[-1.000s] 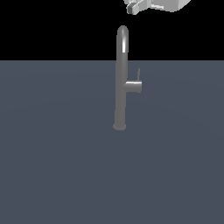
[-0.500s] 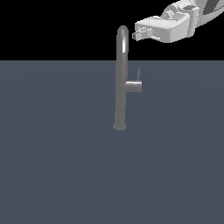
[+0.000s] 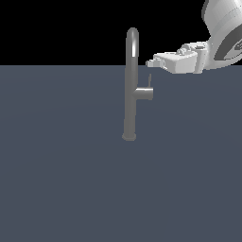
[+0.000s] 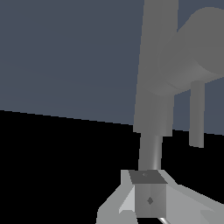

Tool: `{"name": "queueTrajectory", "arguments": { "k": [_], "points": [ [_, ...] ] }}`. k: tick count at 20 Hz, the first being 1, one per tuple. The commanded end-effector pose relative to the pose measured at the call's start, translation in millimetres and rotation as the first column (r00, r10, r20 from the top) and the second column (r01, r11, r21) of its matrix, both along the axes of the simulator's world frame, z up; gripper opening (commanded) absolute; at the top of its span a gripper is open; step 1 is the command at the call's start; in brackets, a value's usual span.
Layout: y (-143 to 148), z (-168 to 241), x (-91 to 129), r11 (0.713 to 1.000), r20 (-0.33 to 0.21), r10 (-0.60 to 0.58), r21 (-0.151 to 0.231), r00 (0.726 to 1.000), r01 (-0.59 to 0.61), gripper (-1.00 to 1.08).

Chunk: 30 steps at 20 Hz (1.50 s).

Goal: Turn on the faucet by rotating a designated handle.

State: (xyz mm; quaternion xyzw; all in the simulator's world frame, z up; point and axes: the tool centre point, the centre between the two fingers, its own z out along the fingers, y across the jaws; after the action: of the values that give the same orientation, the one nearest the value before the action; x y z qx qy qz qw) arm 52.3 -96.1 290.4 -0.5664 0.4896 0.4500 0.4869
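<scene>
One tall slim grey metallic faucet (image 3: 131, 85) upright on the flat slate-blue bench (image 3: 71, 179), near the middle of the exterior view, arched glossy top well above the black horizon line, small flared round base planted on the surface. Sticking out toward the exterior view's right, about halfway up the tube, a short thick grey horizontal stub (image 3: 144, 93). At the stub's outer end, the thin small grey lever handle (image 3: 150, 80), pointing straight up, much slimmer than the tube.

Coming in from the exterior view's right, the white-and-grey pincer (image 3: 150, 63) on the end of a bulky white arm (image 3: 222, 33), level with the upper part of the tube, tip just above the top of the handle and just beside the faucet's tube. Touching or apart, cannot tell. Fingers (image 3: 152, 62) bunched close together here, but clenched or released, cannot tell from this angle.

From the wrist view: faucet tube (image 4: 157, 65) looming large, handle (image 4: 197, 113) a slim rod off the fat stub (image 4: 197, 48), pale finger block (image 4: 148, 197) close to the lens, nothing gripped in it.
</scene>
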Motion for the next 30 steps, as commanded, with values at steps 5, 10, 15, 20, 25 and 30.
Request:
{"name": "queueTrajectory", "arguments": {
  "k": [5, 10, 15, 20, 25, 30],
  "points": [
    [-3, -29, 7, 0.992, -0.081, -0.085, 0.085, 0.993, 0.092, -1.00],
    [-3, -40, 8, 0.986, -0.111, -0.113, 0.113, 0.987, 0.125, -1.00],
    [-3, -42, 8, 0.985, -0.115, -0.116, 0.116, 0.987, 0.129, -1.00],
    [-2, -39, 1, 0.985, -0.115, -0.115, 0.116, 0.987, 0.128, -1.00],
    [-1, -33, -12, 0.985, -0.115, -0.115, 0.116, 0.987, 0.129, -1.00],
    [-1, -33, -17, 0.985, -0.115, -0.118, 0.115, 0.986, 0.131, -1.00]
  ]
}}
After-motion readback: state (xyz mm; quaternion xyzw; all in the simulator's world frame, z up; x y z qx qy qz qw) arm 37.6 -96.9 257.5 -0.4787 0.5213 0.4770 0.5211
